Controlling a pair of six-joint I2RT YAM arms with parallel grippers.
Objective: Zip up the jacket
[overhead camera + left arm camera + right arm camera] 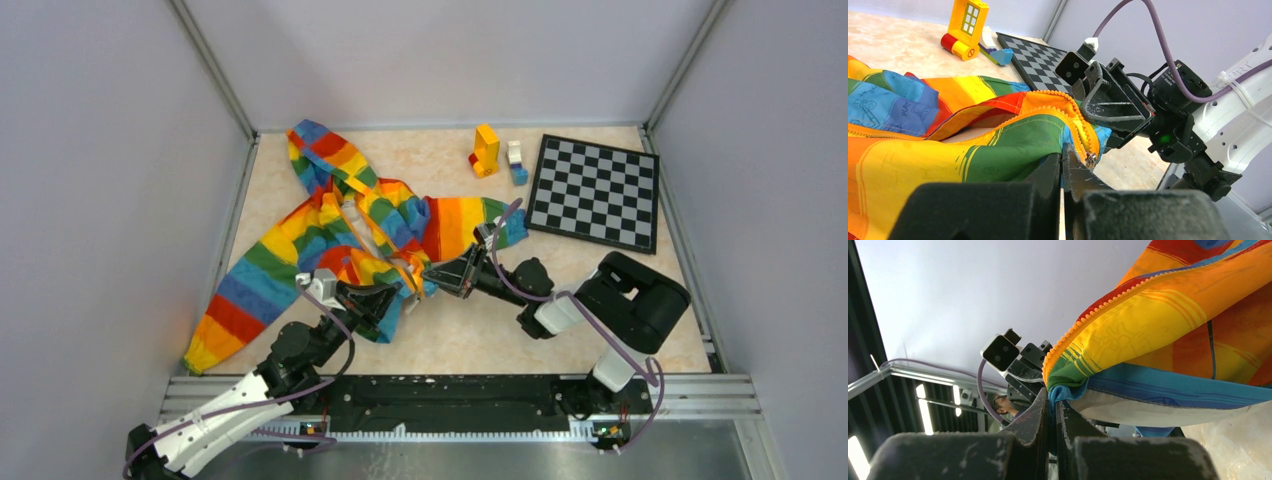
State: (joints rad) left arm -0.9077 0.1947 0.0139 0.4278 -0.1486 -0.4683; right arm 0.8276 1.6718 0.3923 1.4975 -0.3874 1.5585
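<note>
Two narrow grips, we note: left gripper (1062,161) pinches jacket (998,145) hem beside zipper (1081,133) end; right gripper (1053,401) nips blue edge; slider unclear.

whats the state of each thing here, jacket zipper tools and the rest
jacket, unzipped, front open, lower edge lifted
zipper, undone, teeth apart
left tool, shut on jacket edge
right tool, shut on jacket edge
chessboard, lying flat
yellow toy block, standing upright
</note>
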